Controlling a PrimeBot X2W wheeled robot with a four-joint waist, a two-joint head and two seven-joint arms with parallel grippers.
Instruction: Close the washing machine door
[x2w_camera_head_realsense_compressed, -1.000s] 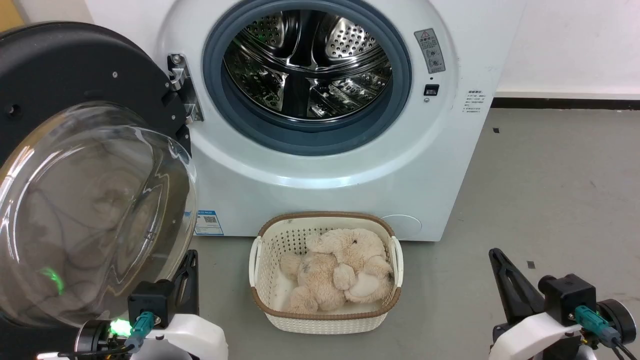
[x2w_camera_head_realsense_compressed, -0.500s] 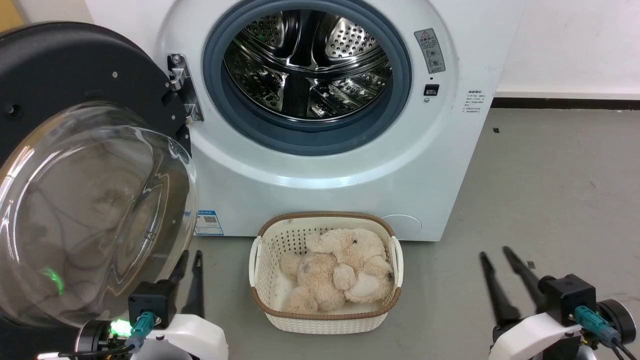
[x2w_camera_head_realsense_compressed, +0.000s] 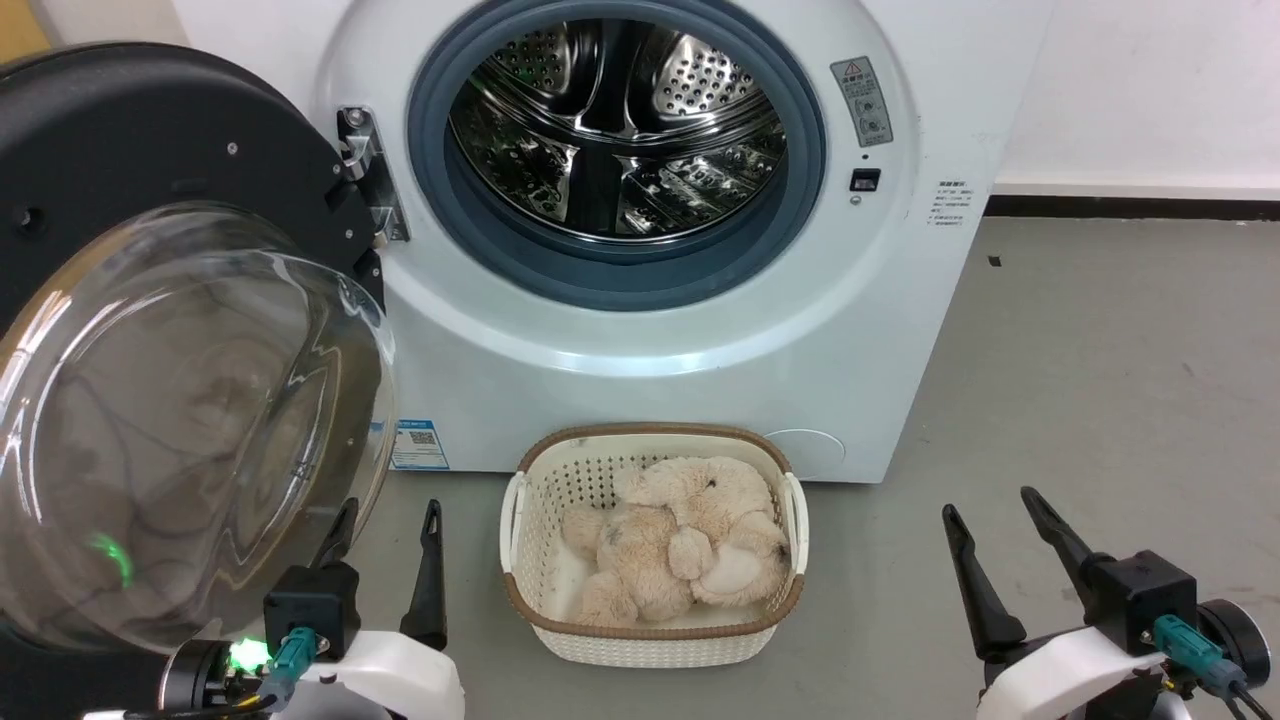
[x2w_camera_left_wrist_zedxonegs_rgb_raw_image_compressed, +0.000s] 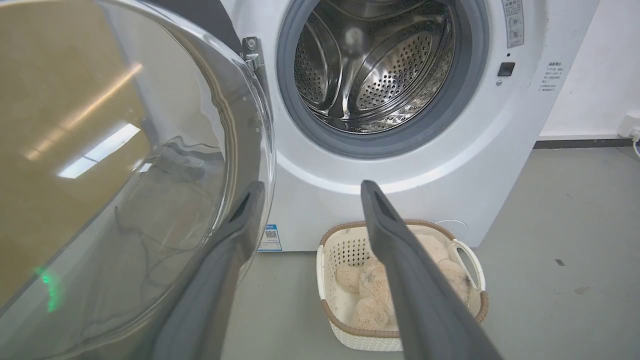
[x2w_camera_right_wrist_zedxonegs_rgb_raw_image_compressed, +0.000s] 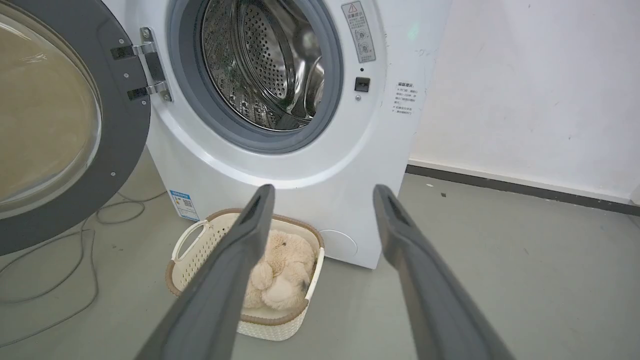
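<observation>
Both gape wide, empty — the left gripper (x2w_camera_head_realsense_compressed: 388, 514) and the right gripper (x2w_camera_head_realsense_compressed: 990, 506). The washing machine door (x2w_camera_head_realsense_compressed: 120, 130) bulges just beside the left one's outer finger; contact unclear.

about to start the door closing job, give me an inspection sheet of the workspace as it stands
surface: grey floor, a few small dark specks.
job's things: washing machine door swung wide open on its hinge, glass bowl bulging towards the robot; washing machine with its drum exposed, no laundry seen in it.
clutter: white basket on the floor before the machine, holding a beige plush toy.
grippers: left tool open, low beside the door's glass, contact cannot be told; right tool open, holding nothing, right of the basket.
cables: thin cable looped on the floor below the door.
surroundings: white wall with a dark baseboard.
</observation>
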